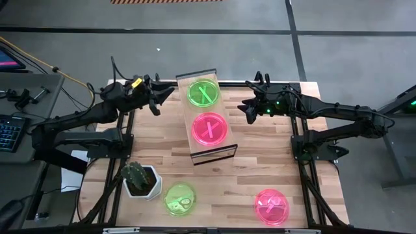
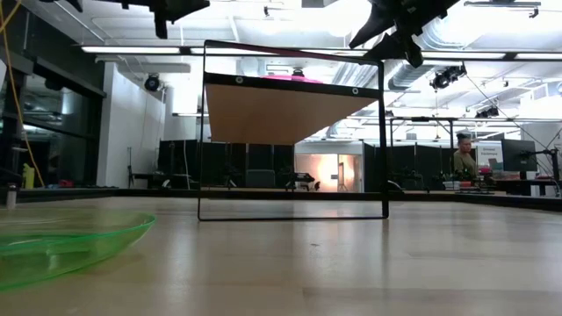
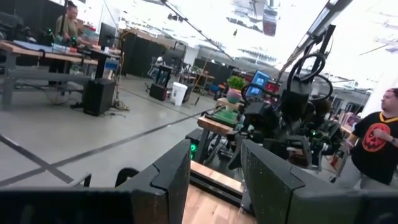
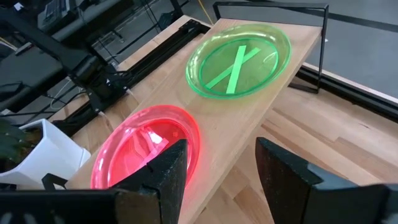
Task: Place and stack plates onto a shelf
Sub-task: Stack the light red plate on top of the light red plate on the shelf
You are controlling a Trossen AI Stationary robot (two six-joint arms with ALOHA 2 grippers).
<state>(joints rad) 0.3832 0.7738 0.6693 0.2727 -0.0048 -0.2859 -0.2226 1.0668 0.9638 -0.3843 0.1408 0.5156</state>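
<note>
The shelf stands mid-table, a light plank on a dark frame. On its far part lies a green plate with crossed bars, on its middle a pink plate; the right wrist view shows both, the green plate and the pink plate. Another green plate and another pink plate rest flat on the table near its near edge. My left gripper hovers open left of the shelf's far end. My right gripper hovers open to the shelf's right.
A cactus in a white pot stands on the table's near left, beside the green plate. The low view shows the shelf's frame and the near green plate. Bare tabletop lies right of the shelf. People show in the room beyond.
</note>
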